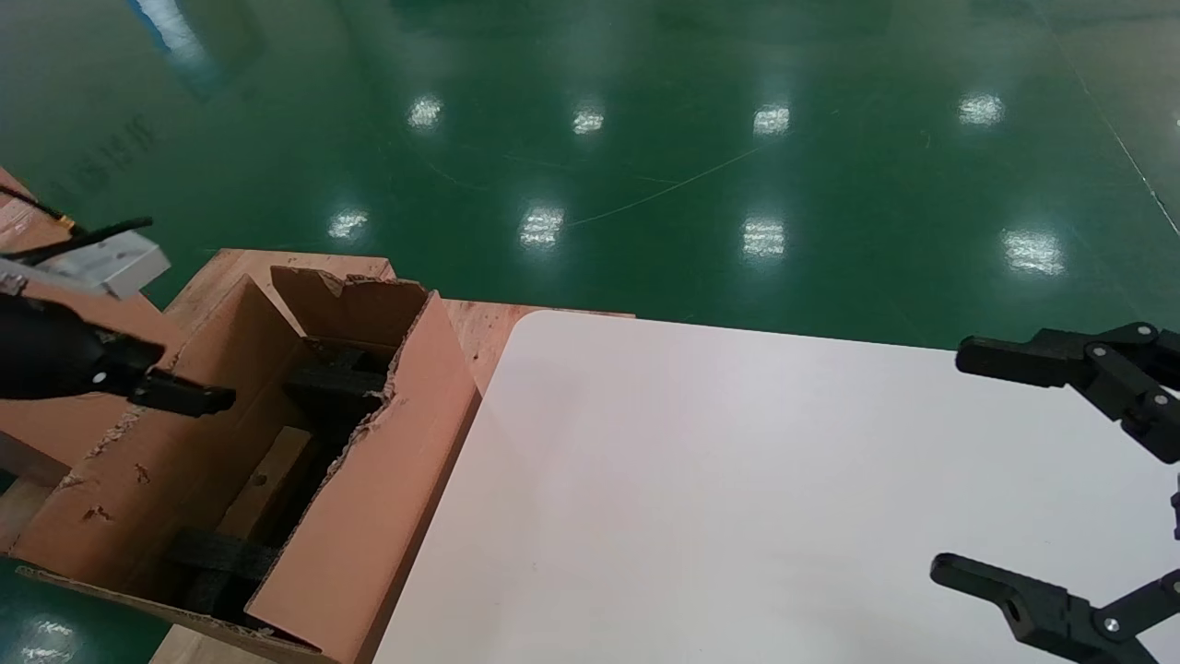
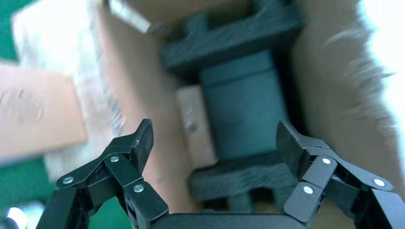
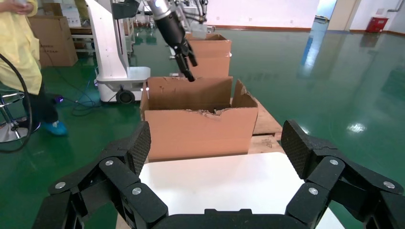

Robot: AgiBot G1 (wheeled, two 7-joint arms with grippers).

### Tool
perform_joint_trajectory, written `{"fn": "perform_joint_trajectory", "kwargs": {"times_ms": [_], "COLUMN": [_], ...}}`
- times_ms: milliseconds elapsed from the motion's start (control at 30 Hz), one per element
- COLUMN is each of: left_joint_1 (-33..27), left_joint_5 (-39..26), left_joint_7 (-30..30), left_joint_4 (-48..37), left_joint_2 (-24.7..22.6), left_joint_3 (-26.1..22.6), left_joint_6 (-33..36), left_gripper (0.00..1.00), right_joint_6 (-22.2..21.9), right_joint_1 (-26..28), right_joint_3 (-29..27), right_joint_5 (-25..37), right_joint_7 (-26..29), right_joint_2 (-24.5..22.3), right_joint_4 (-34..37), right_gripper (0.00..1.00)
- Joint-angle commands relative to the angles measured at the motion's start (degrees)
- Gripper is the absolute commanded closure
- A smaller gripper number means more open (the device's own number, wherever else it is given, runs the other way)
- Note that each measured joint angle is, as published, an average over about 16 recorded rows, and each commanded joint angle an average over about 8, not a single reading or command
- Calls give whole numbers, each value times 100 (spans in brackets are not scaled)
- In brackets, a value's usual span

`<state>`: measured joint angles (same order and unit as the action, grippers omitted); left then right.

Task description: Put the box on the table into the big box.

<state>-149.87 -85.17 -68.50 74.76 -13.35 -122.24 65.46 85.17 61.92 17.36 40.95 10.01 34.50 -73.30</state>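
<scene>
The big box [image 1: 369,498] stands open at the left of the white table [image 1: 737,480], with torn flaps and black foam strips [image 1: 336,378] inside. A piece of tan wood with a small dark mark, beside a dark box, lies on its floor between the strips; the left wrist view shows it too [image 2: 193,124]. My left gripper [image 1: 198,398] hangs open and empty over the carton's left side [image 2: 215,136]. My right gripper [image 1: 949,461] is open and empty above the table's right part [image 3: 215,143].
The carton rests on a wooden pallet [image 1: 479,332] over a green floor. More brown cardboard [image 1: 55,415] lies at the far left. The right wrist view shows a person in yellow [image 3: 19,52], a white machine base [image 3: 114,47] and other cartons [image 3: 210,52] beyond.
</scene>
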Motion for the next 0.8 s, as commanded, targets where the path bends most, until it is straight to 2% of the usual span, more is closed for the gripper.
{"fn": "perform_joint_trajectory", "kwargs": {"times_ms": [33, 233, 467, 667, 800], "left_joint_1": [-117, -353, -268, -86, 265], "left_joint_5": [160, 1602, 3183, 3738, 3893], "left_joint_7": [108, 918, 1761, 2162, 2351], "left_joint_4": [162, 172, -69, -163, -177], "left_joint_2": [12, 132, 185, 51, -68], "left_joint_3": [96, 495, 709, 828, 1196], "left_joint_6": [45, 448, 1016, 1260, 1336], "left_gripper": [0, 0, 0, 0, 0], "right_joint_6": [0, 0, -1, -2, -2], "right_joint_1": [0, 1, 1, 1, 1], "right_joint_3": [1, 2, 4, 3, 4], "right_joint_5": [0, -1, -2, -1, -1], "right_joint_7": [0, -1, -2, -3, -4], "right_joint_2": [0, -1, -1, -2, -2], "right_joint_4": [1, 1, 1, 3, 5], "right_gripper": [0, 0, 0, 0, 0]}}
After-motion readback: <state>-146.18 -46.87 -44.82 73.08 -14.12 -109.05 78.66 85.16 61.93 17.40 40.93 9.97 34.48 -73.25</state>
